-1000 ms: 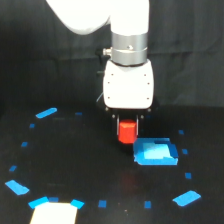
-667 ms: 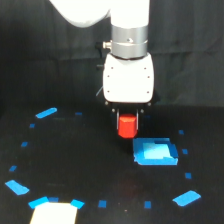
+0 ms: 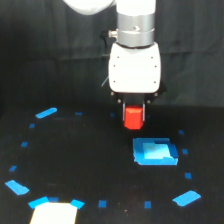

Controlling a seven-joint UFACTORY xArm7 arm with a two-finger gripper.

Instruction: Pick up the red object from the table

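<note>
One gripper point(image 3: 134, 116) is hanging below the white, rounded wrist housing point(image 3: 135, 67) of the arm, and its dark fingers are pinching the red object point(image 3: 133, 118) from both sides. The red object is sitting between the fingers, raised off the table point(image 3: 90, 165), with dark surface showing beneath its lower edge. It is reading as a small bright red-orange block with a flat front face; finer facets are too blurred to tell.

Nothing is standing directly under the held block. Just below it and toward the exterior view's right, a flat blue square piece point(image 3: 155, 152) is lying on the table, apart from the block, with a paler patch on its top face.

The table is appearing as a matte black surface. Small blue tape marks are dotting it in a loose ring around the gripper: an elongated one point(image 3: 46, 113) at the exterior view's left, a larger one point(image 3: 186, 198) at lower right, another point(image 3: 17, 187) at lower left. A pale whitish rectangular patch point(image 3: 54, 213) is sitting at the bottom edge with blue tabs at its upper corners. A dark, wrinkled backdrop point(image 3: 45, 55) is hanging behind the arm.
</note>
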